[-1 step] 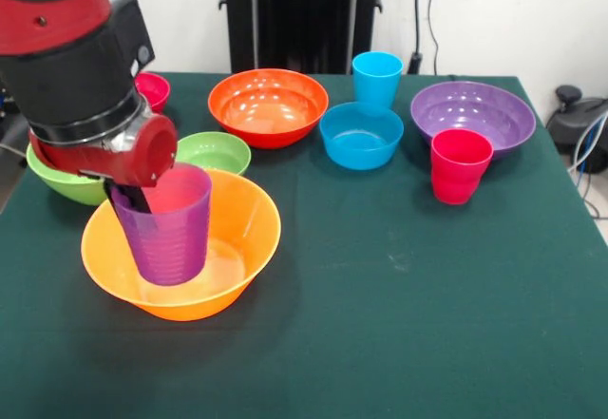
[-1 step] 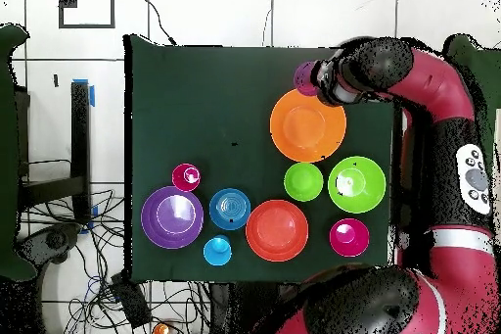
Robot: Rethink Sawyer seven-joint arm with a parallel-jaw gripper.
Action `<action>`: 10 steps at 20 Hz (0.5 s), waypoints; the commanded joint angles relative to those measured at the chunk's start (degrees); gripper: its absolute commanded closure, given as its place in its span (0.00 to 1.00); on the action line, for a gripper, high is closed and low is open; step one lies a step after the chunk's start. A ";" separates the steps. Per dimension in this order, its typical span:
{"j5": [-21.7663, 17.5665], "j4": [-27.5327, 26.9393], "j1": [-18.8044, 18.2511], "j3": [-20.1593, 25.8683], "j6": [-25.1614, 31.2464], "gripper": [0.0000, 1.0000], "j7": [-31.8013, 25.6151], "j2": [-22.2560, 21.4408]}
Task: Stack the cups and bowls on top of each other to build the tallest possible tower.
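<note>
My gripper [image 1: 131, 200] is shut on the rim of the purple-magenta cup [image 1: 173, 234], which it holds upright in the air above the near edge of the large orange bowl [image 1: 255, 219] at the table's left. One dark finger [image 1: 126, 196] shows at the cup's rim. The cup's base does not touch the bowl. From overhead, the gripper [image 2: 319, 81] and purple cup [image 2: 305, 77] sit over the orange bowl's [image 2: 318, 139] edge. A red-pink cup [image 1: 461, 164] and a sky blue cup [image 1: 377, 79] stand upright on the cloth, apart from the gripper.
Around the orange bowl lie a small lime green bowl [image 1: 214, 151], a large lime green bowl [image 1: 59, 183], a small pink-red bowl [image 1: 152, 88], a red-orange bowl [image 1: 269, 105], a blue bowl [image 1: 361, 136] and a purple bowl [image 1: 472, 115]. Cables hang past the table's edge.
</note>
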 commanded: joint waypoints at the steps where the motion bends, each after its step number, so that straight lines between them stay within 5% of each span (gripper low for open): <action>1: -1.17 6.55 0.90 -2.51 -5.92 1.00 3.86 4.46; 10: 0.44 5.54 0.87 -2.66 -5.05 1.00 2.30 5.52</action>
